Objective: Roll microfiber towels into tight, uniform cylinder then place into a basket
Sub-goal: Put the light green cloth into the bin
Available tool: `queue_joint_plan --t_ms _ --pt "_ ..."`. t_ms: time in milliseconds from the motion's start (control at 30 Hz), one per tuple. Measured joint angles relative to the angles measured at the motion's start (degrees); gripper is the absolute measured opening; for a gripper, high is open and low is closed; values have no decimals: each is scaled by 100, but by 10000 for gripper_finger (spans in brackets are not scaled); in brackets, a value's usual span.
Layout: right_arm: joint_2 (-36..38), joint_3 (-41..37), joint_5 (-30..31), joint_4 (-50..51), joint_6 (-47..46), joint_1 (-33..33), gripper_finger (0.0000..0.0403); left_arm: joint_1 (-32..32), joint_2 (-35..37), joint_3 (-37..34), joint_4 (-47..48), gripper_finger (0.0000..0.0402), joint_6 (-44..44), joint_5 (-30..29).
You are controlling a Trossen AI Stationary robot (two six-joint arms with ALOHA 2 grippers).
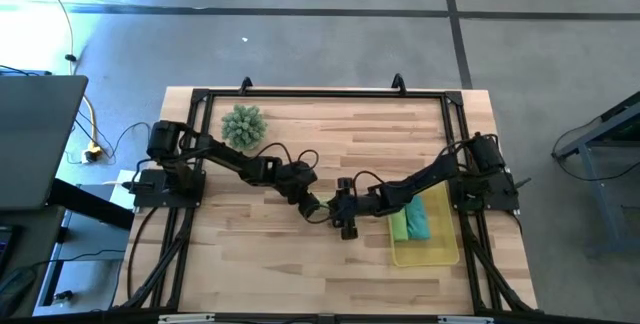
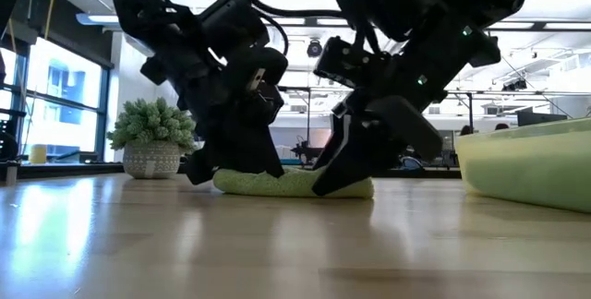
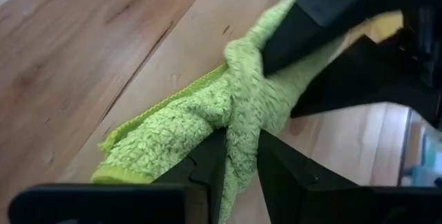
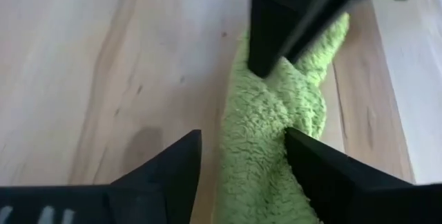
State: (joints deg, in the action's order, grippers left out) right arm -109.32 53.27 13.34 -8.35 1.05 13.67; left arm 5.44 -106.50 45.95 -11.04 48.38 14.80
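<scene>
I have both arms meeting near the middle of the bench [image 1: 270, 254], working on one lime green towel [image 2: 277, 184] that lies bunched into a rough roll on the wood. My left pincer [image 3: 238, 165] is clamped on one end of that towel; from the left wrist camera I see its two dark fingers [image 3: 207, 169] pressed close with a fold of green cloth squeezed between them. My right pincer [image 4: 242, 162] sits at the other end with its fingers [image 4: 173, 165] spread apart, the towel lying in the gap between them and brushing the one finger on that side, though I can't quite tell from this angle whether the other finger touches the cloth at all. In the level view both pincers come down onto the towel's ends, tips at the bench surface.

The yellow basket [image 1: 440, 254] stands on the bench just beside the right arm, towards the right edge. Inside it I see two rolled towels lying side by side, a lime green one [image 1: 400, 222] and a teal one [image 1: 418, 219], at the end of the basket nearer the arm.

A spiky green plant ball in a pale pot [image 1: 243, 124] sits at the far left of the bench, well apart from the work.
</scene>
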Motion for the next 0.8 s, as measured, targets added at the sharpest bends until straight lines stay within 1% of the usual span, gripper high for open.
queue_joint_plan --t_ms 67,167,333,533,600,667,733,800 --pt "-8 5 3 120 -272 -29 195 -19 76 0 22 74 -232 -3" --pt "-33 19 24 300 -591 -72 167 -38 217 -3 106 74 -543 -60" --pt "-165 25 70 496 -1055 -124 100 -45 655 -11 284 74 -896 -55" --pt "-251 30 181 491 -1431 -127 19 -84 1255 -2 1042 74 -962 7" --pt "-231 27 235 498 -1433 -120 10 -147 1457 -4 1360 74 -962 1" --pt "-187 19 253 515 -1435 -120 11 -245 1652 1 1588 74 -962 1" --pt "-95 -4 248 635 -1457 -128 9 -366 1869 0 1926 74 -962 -3" --pt "92 -15 248 845 -1502 -129 5 -521 2046 3 2060 74 -962 -108"
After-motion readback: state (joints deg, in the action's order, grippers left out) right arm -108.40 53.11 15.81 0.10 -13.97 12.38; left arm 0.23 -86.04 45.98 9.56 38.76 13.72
